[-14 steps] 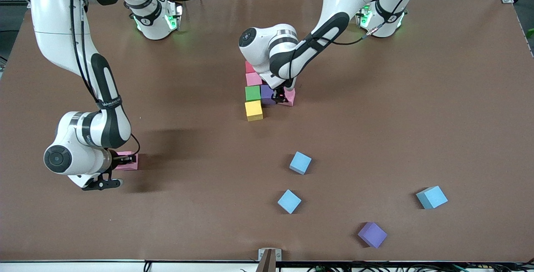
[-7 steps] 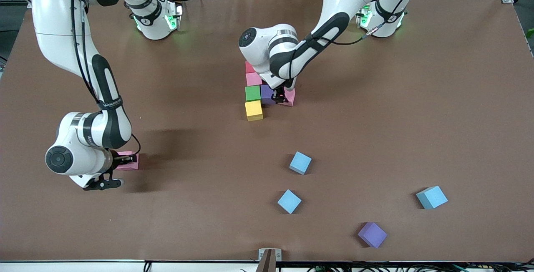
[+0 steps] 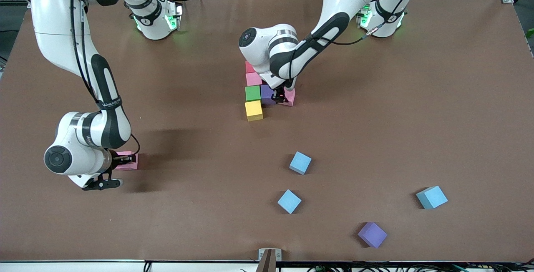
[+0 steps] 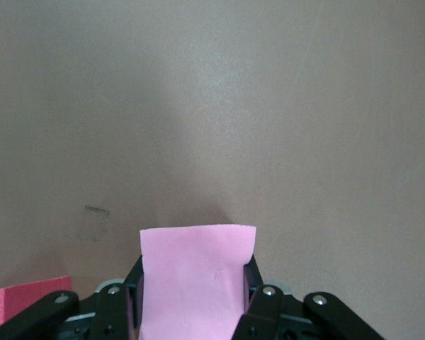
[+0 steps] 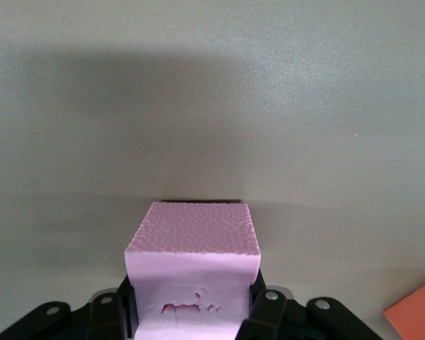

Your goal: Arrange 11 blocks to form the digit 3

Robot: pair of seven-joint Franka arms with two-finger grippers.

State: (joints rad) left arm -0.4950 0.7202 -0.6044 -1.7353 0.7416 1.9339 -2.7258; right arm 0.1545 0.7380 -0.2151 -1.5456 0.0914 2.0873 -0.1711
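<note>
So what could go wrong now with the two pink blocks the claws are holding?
1. The left claw is shut on a pink block right beside the purple block in the group. Letting go clumsily could nudge the neat rows crooked.
2. The right claw grips another pink block whose foam looks dented. Squeezed foam might spring or stick on release and land tilted.

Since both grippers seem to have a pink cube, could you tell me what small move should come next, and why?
Probably the left gripper should open: its pink block already sits on the table against the purple block in the cluster, while the right gripper holds another pink block.
</note>
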